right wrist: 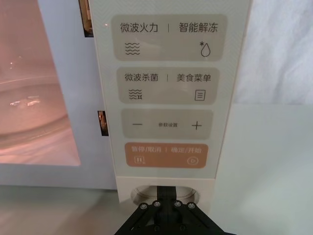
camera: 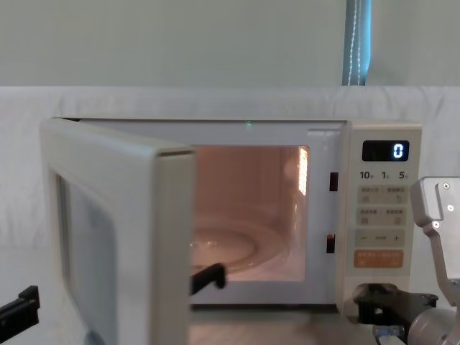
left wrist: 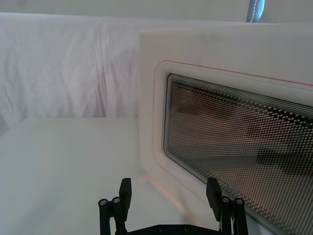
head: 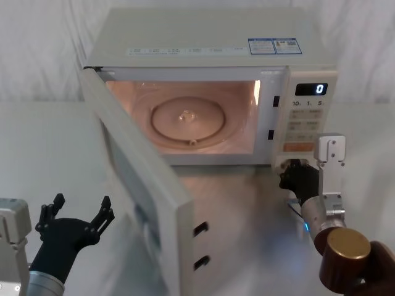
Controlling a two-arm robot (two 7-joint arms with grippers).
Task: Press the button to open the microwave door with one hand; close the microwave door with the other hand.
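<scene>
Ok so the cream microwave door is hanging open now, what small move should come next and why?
Probably bring the open left gripper in against the outer face of the swung-open cream microwave door to start pushing it shut. The lit cavity is exposed, the right gripper sits at the wide cream button, and the left one hangs just outside the door's dark window.

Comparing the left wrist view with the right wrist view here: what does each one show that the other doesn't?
Left wrist: the door's outer face with its dotted window, swung open, and the open left gripper facing it across bare table. Right wrist: the key panel, the orange key, the lit cavity, and the right gripper at the button below the orange key. Shared: the white backdrop cloth and parts of the same microwave.
</scene>
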